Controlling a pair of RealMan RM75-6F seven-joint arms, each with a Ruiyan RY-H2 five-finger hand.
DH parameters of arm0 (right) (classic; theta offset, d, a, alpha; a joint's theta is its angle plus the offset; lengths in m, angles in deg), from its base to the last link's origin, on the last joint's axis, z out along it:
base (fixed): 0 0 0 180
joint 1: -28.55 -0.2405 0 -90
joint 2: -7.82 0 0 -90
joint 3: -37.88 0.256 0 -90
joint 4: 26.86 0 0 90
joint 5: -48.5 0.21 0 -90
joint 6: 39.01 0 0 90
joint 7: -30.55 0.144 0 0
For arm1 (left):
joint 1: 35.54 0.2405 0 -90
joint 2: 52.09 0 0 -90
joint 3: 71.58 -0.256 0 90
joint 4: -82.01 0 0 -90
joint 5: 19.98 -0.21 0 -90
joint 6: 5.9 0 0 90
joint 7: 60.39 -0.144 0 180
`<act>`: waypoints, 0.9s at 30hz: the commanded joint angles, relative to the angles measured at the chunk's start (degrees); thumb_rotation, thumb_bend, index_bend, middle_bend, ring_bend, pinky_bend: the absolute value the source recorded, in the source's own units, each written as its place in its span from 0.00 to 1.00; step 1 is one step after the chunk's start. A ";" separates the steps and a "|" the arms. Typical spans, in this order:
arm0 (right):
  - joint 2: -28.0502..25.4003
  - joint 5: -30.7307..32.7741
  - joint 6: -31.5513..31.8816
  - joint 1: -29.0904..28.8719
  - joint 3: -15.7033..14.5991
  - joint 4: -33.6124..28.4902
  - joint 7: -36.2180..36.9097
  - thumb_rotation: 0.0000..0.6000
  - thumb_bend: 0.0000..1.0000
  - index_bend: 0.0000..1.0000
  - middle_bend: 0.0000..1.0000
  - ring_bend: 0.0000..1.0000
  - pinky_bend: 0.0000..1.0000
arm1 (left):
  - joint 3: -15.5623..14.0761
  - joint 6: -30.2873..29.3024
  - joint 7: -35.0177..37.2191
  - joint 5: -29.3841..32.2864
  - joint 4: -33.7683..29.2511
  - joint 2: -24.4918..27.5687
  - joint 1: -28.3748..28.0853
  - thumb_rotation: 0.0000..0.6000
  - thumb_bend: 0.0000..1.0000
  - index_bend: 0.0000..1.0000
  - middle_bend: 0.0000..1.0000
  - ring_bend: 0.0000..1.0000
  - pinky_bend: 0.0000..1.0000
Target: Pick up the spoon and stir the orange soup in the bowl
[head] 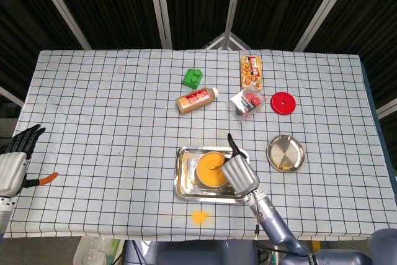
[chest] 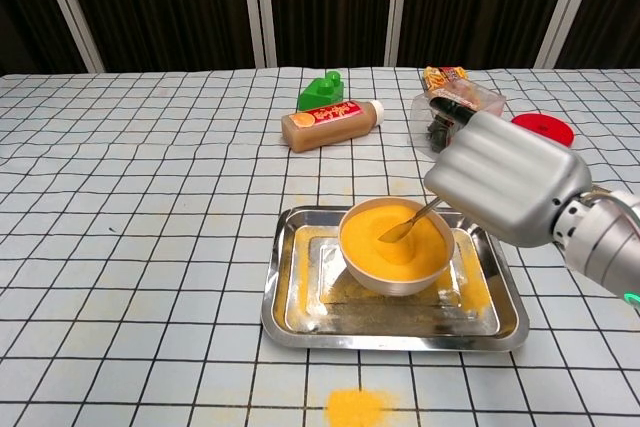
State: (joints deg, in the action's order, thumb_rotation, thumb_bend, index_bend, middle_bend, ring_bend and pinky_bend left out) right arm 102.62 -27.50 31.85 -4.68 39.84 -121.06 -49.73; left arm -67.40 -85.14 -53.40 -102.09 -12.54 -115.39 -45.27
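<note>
Over the steel tray [chest: 300, 322], the right hand [chest: 505, 190] grips the spoon [chest: 408, 223]; its handle slants up toward the hand, its tip down-left into the orange soup [chest: 392, 247] in the white bowl [chest: 400, 277]; at the table's left edge, the left hand [head: 13, 161] rests empty, fingers spread.
</note>
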 commanded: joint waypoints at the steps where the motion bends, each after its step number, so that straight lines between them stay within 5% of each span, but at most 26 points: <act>1: -1.10 -1.11 0.28 0.29 -1.03 -1.63 -0.17 1.00 1.00 0.98 0.82 0.57 0.00 | -0.04 -0.03 -0.10 -0.11 -0.04 -0.02 -0.01 1.00 0.00 0.00 0.00 0.00 0.00; 10: -2.72 -2.44 1.24 0.39 -0.73 -4.33 0.09 1.00 1.00 0.98 0.82 0.57 0.00 | -0.01 -0.28 -0.29 -0.15 -0.15 -0.09 0.07 1.00 0.00 0.00 0.00 0.00 0.00; 27: 0.70 -0.02 0.83 -0.34 2.19 2.68 3.09 1.00 1.00 0.98 0.82 0.57 0.00 | -0.07 -0.02 -0.55 0.12 -0.03 -0.25 0.05 1.00 0.00 0.00 0.00 0.00 0.00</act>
State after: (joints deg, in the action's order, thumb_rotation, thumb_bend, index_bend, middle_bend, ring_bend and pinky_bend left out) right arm 103.10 -27.80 32.80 -5.09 42.06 -118.65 -46.88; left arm -67.46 -85.16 -53.92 -101.95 -12.57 -115.63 -45.22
